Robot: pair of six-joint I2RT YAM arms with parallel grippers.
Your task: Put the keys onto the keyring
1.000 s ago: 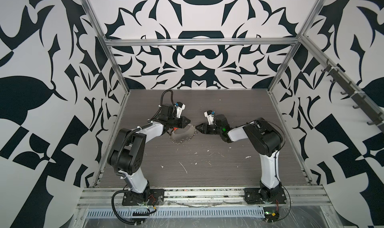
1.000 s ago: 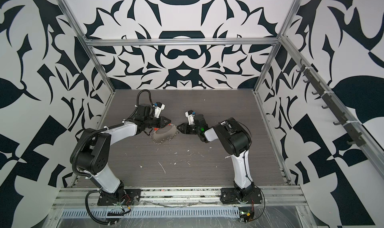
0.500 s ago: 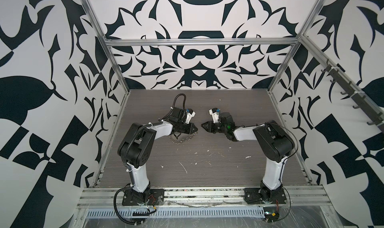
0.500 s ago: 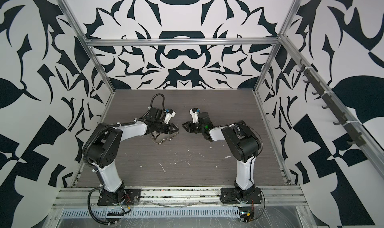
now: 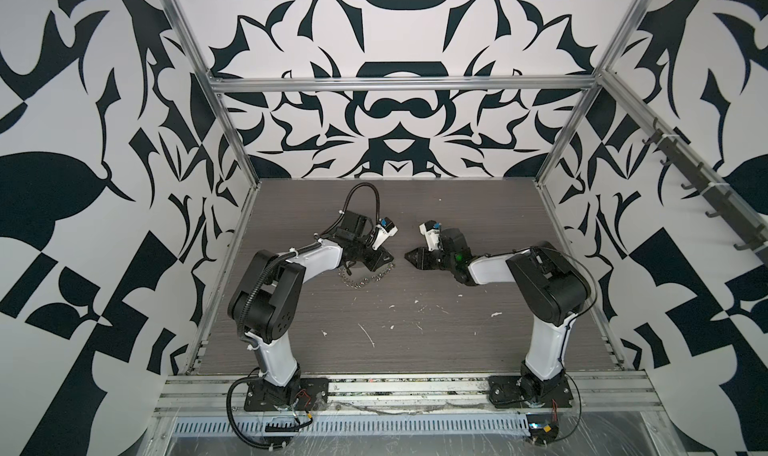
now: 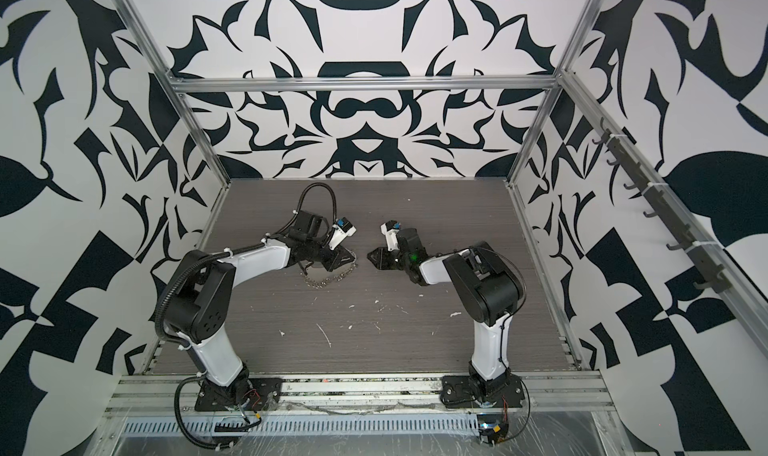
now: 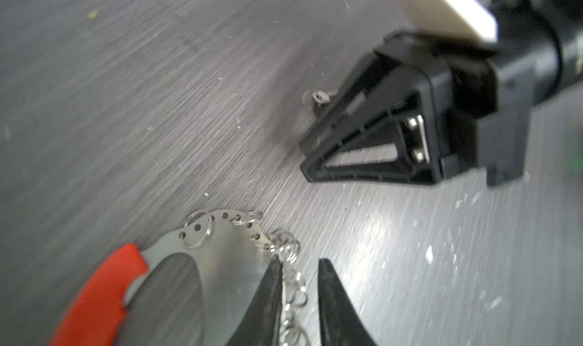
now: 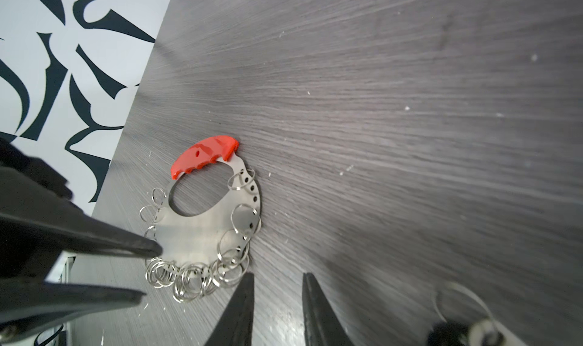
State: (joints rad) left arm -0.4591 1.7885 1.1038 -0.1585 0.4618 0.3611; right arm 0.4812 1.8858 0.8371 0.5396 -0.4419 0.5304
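Both grippers stood open, gripping nothing. The left gripper (image 7: 299, 262) straddled split rings (image 8: 189, 281) at the edge of the keyring (image 8: 205, 224). The key (image 8: 448, 333) lay off the keyring, just beside the right gripper (image 8: 277, 275) and outside its jaws, so that arm was nearer; its axis was blurred.

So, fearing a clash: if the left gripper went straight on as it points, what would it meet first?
Most likely the right gripper, facing the left gripper tip to tip across bare table; relative height is unclear.

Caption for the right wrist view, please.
Open right hand faces the keyring lying flat on the table; left hand at its rim.
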